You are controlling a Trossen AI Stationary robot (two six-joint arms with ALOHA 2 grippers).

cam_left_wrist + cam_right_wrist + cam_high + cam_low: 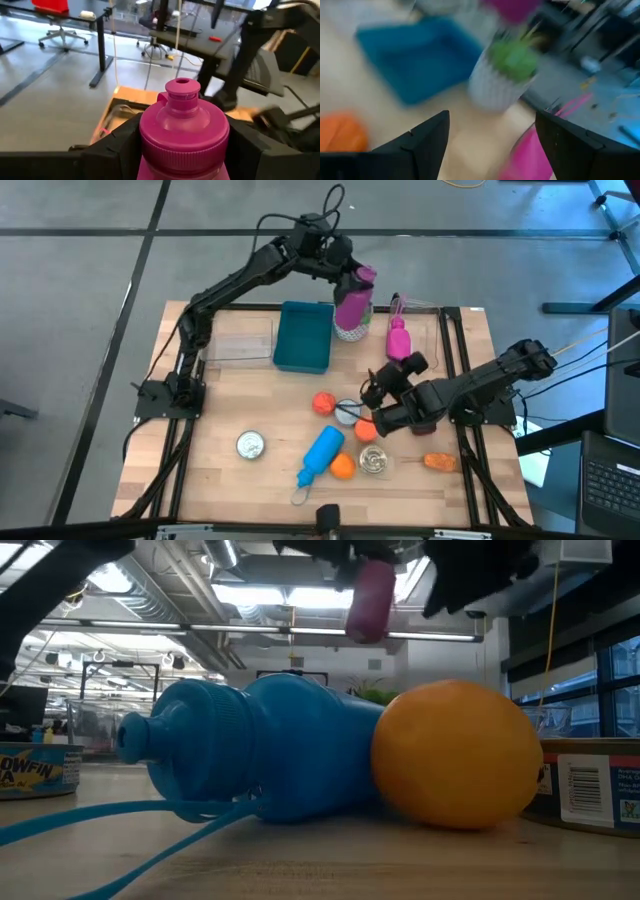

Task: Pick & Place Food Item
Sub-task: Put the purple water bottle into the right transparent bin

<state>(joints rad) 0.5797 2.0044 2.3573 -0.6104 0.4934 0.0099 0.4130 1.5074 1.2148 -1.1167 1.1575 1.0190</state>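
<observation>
Left gripper point(352, 288) sits at upper centre of the high view, clamped on a magenta bottle point(353, 300), held up off the counter point(260, 395) just right of the teal bin point(304, 338) and over a small white pot with a green plant point(352, 330). In the left wrist view the bottle's ribbed cap point(183, 125) fills the gap between both fingers point(112, 147). Right gripper point(378, 408) is at centre right of the high view, well above the counter, fingers spread with nothing between them. It is held above the food: one orange ball point(323, 402) to its left, another orange piece point(365, 429) by its wrist, a small tin point(346, 412) between those two. A second pink bottle point(399, 338) lies flat above the right gripper. Lower centre: blue bottle point(320, 457) lying on its side, an orange point(343, 466) touching it, a low round tin just right of that, a carrot-like piece point(438, 462) farther right. A round can point(250, 445) sits alone at lower left. A clear tray point(238, 340) is left of the bin.
</observation>
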